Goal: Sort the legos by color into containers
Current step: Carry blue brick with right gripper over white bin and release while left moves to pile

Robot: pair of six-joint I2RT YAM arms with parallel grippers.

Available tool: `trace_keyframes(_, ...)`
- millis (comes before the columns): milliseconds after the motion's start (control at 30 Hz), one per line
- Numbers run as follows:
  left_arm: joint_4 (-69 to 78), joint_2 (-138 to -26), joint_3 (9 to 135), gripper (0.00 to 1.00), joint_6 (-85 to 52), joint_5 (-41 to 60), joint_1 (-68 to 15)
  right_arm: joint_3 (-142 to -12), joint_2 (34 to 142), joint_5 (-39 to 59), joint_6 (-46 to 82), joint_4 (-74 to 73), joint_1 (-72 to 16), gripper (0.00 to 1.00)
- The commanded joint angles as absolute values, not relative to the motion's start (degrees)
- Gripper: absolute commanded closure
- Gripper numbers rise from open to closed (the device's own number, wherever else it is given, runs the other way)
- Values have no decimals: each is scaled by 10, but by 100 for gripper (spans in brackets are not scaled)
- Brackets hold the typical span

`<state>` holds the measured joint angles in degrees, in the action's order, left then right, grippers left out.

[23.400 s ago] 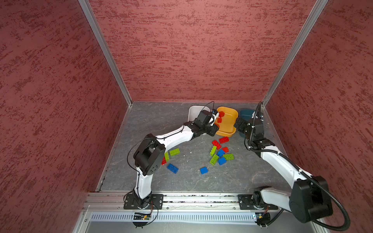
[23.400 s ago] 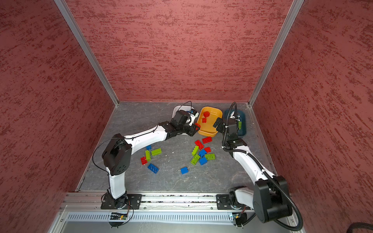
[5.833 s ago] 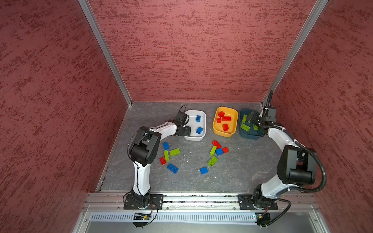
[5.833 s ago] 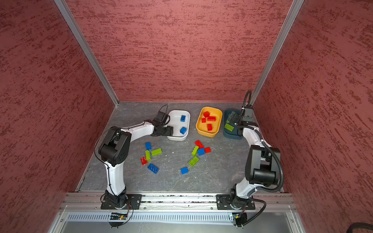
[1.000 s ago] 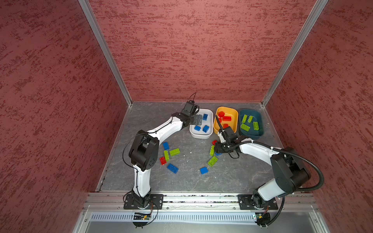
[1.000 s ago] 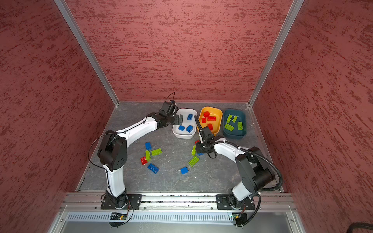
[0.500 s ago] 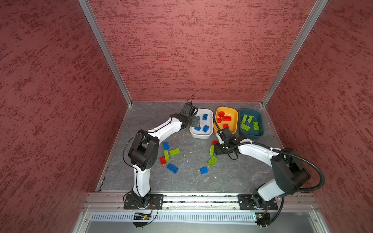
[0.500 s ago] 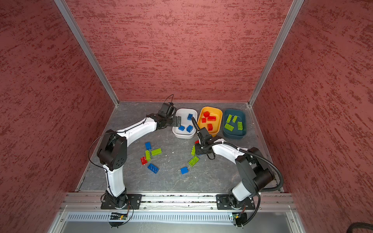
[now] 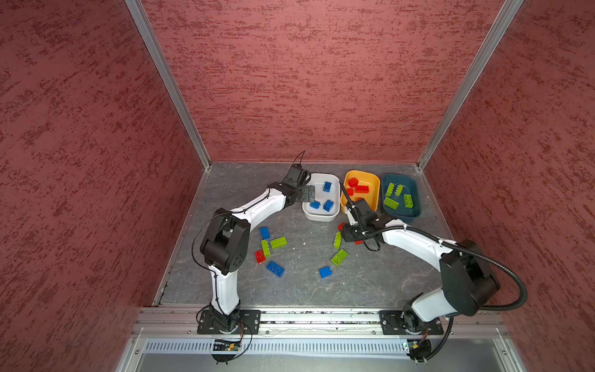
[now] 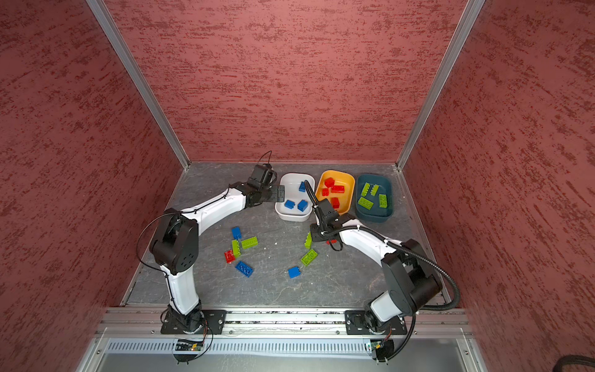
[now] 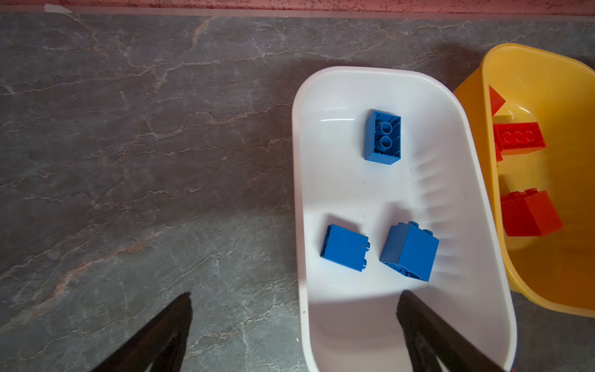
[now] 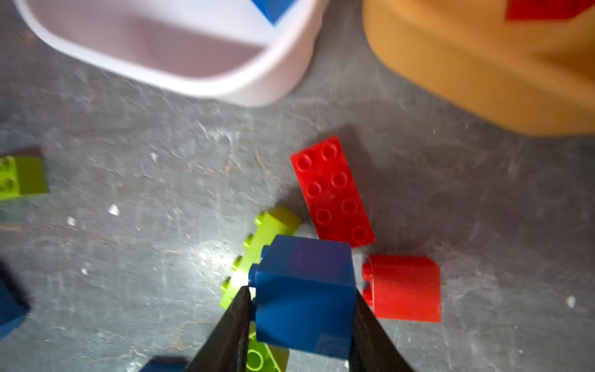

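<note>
The right hand (image 12: 299,290) is now clamped on a blue square brick (image 12: 306,296), with a finger on each side face. 1 second ago its fingers stood wider at the same spot. The hand has hardly shifted over the table (image 9: 299,290) since then. It sits low, in front of the gap between the white tub (image 9: 322,217) and the yellow-orange tub (image 9: 373,199). Whether the brick has left the table cannot be told. Just beside it lie a lime oblong brick (image 12: 273,222), partly hidden under it in the right wrist view, a red oblong brick (image 12: 333,191) and a red square brick (image 12: 402,288).

The left hand (image 11: 295,293) holds nothing and its fingers are wide apart. 1 finger (image 11: 161,331) is over bare table and the other is over the white tub, so the hand straddles the tub wall nearest the left arm. Over the last second it has drawn back a little from above the tub toward that wall.

The white tub holds 3 blue bricks (image 11: 383,138), against 2 about 6 seconds ago, and it sits closer to the yellow-orange tub than it did then. The yellow-orange tub holds red bricks (image 9: 361,189). The teal tub (image 9: 413,190), where the right hand was about 6 seconds ago, holds 4 lime bricks (image 9: 391,203).

The 5 loose bricks (image 9: 278,242) left of the middle lie as they did 1 second ago.
</note>
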<state>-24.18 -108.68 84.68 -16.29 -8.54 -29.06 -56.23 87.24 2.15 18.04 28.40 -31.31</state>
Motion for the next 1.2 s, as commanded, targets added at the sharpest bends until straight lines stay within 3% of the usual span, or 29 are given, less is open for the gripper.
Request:
trace_keyframes(0, -228, -1061, 832, 1, -176, -105, -282, -617, 888, 21, 161, 250, -316, 67)
trace_keyframes(233, -234, -1027, 785, 1, -193, -127, -269, -702, 968, 32, 171, 159, -316, 67)
trace_keyframes(533, -311, -986, 735, 1, -247, -170, -244, -889, 1165, 0, 184, 87, -316, 61)
trace_keyframes(633, -344, -971, 718, 1, -263, -195, -240, -977, 1221, -40, 176, 101, -316, 52)
trace_keyframes(700, -383, -963, 710, 1, -293, -230, -238, -1026, 1238, -31, 175, 115, -315, 39)
trace_keyframes(800, -415, -951, 688, 1, -299, -215, -226, -1027, 1223, -17, 174, 107, -315, 26)
trace_keyframes(900, -394, -928, 637, 17, -289, -168, -217, -974, 1179, 2, 168, 79, -316, 23)
trace_keyframes(967, -397, -919, 613, 17, -304, -137, -197, -923, 1137, 11, 166, 56, -316, 19)
trace_keyframes(1000, -398, -918, 607, 17, -310, -125, -189, -898, 1117, 10, 168, 46, -316, 5)
trace_keyframes(1033, -397, -919, 600, 17, -312, -112, -181, -869, 1093, 2, 172, 34, -315, 1)
trace_keyframes(1167, -390, -936, 592, 20, -303, -76, -178, -754, 1001, -48, 190, -21, -315, 1)
